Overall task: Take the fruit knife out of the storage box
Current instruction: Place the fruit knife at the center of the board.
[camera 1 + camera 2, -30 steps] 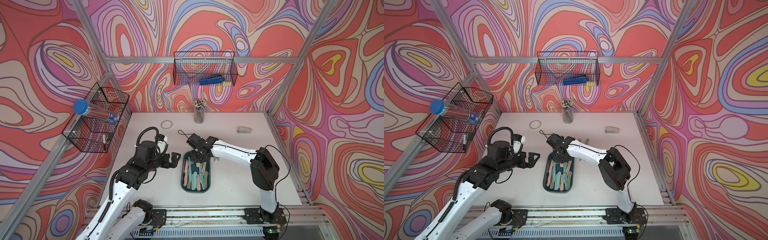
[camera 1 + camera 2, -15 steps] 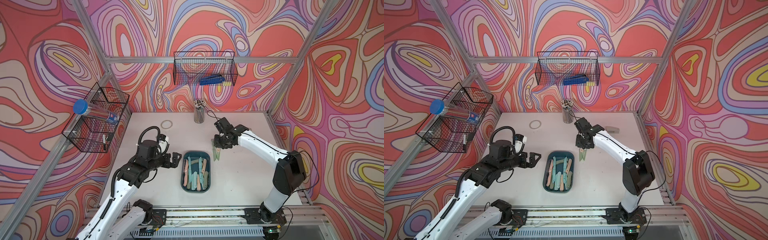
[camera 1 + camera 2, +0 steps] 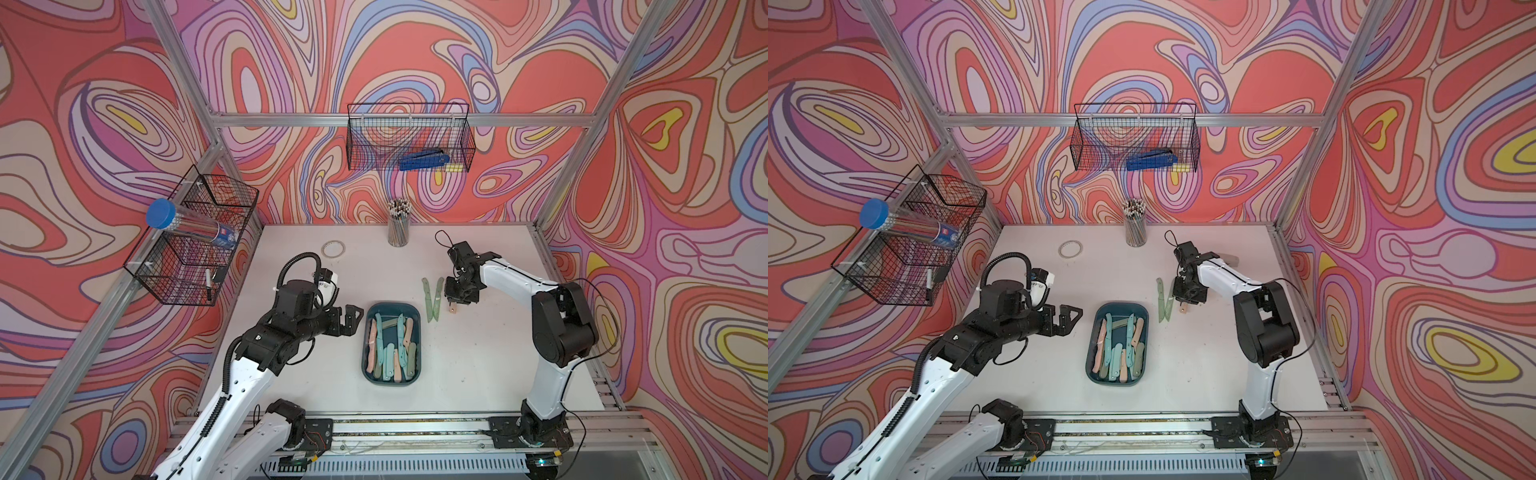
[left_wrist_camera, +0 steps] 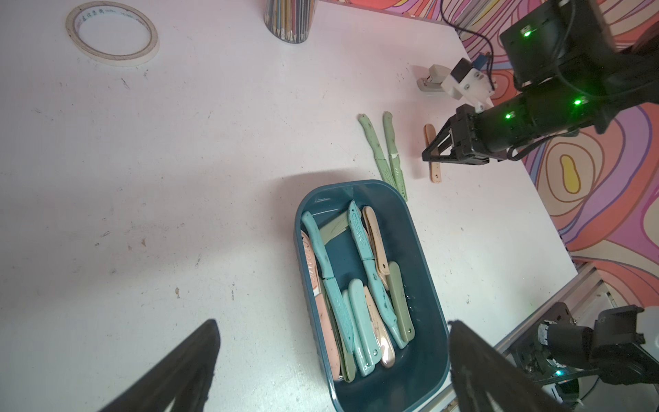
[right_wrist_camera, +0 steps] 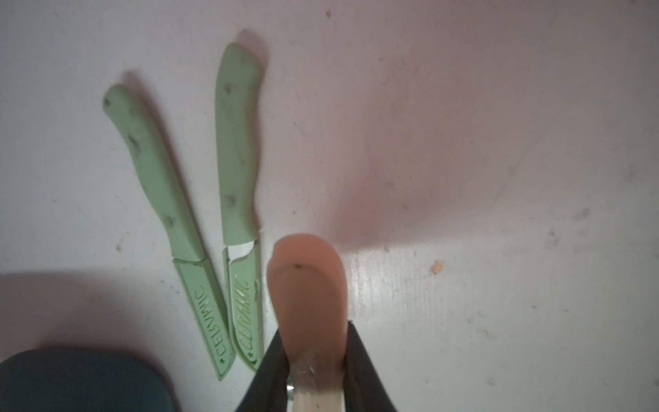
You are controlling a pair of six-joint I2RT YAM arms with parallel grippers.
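In both top views your right claw (image 3: 455, 298) pinches a peach fruit knife (image 3: 452, 309) over the counter (image 3: 478, 353), outside the storage box (image 3: 392, 307). The box sits mid-counter with more knives piled in it. Two green knives (image 3: 427, 297) lie just beside that claw, between it and the box's far corner. Your left claw (image 3: 1071, 318) hangs spread wide on the box's left side, gripping nothing. A pencil cup (image 3: 398, 230) and a tape roll (image 3: 333, 249) sit at the back, well apart from all this.

From the left wrist, the spread fingers (image 4: 185, 364) frame the box rim (image 4: 356, 183). A stapler (image 4: 429, 80) lies beyond the right claw (image 4: 431, 157).

From the right wrist, dark fingers (image 5: 360, 356) clamp the peach handle (image 5: 306, 285). The green pair (image 5: 167, 221) lies alongside (sheaths marked CERAMIC), and a box corner (image 5: 71, 378) shows nearby. You cannot tell whether the held knife touches the counter.
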